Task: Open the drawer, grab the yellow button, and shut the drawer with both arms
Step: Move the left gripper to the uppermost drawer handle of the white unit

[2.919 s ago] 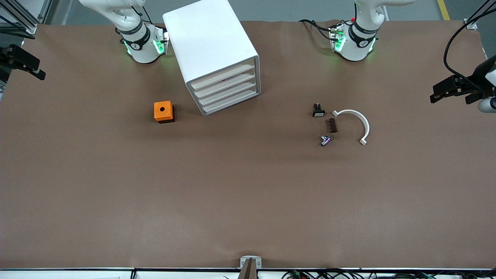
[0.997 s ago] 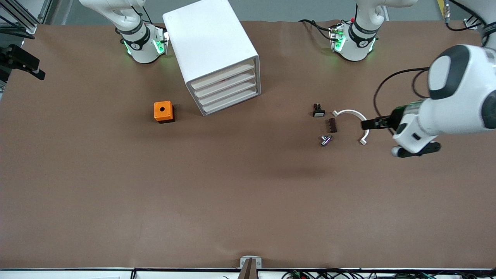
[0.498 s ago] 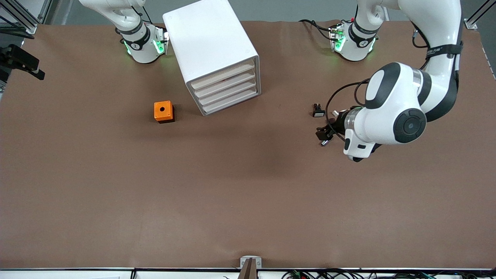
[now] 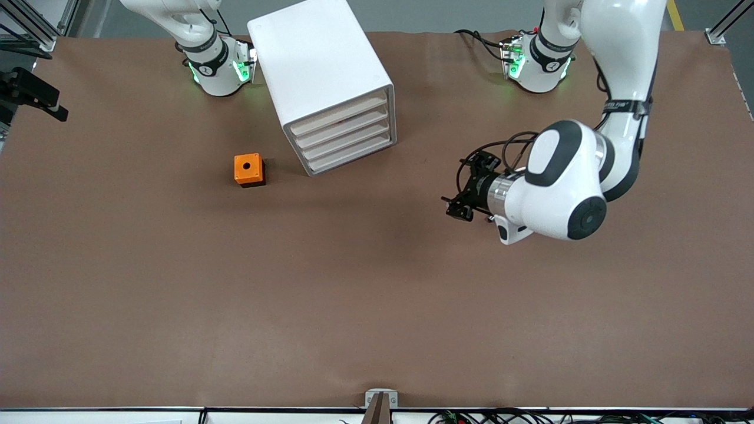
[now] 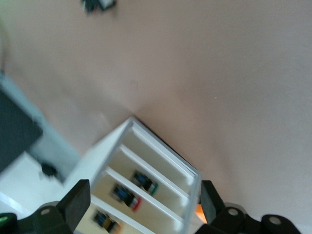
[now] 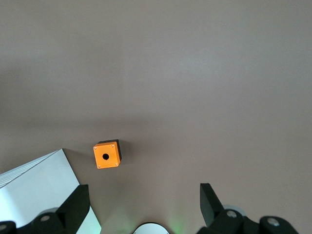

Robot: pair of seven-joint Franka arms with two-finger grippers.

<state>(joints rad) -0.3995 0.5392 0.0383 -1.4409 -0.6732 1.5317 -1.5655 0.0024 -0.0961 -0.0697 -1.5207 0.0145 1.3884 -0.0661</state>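
My left gripper [image 4: 458, 207], fingers spread and empty, has swung in from the table's edge; the big white box-shaped cabinet [image 4: 321, 76] sits on my right, its top shallow white drawer [image 4: 340, 115] shut, the button unseen. My right gripper [image 6: 141, 207], spread, waits.

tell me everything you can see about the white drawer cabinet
The white cabinet is a tall, smooth box with rounded edges that looks like plastic. It stands on the brown table, turned at an angle, beside the right arm's base. Its front holds four alike shallow tray drawers stacked one above another; the top drawer and the three below all sit pushed in. The left wrist view looks into the trays and shows small colored parts in them. The orange cube box sits close by, apart from it. Nothing touches the cabinet.
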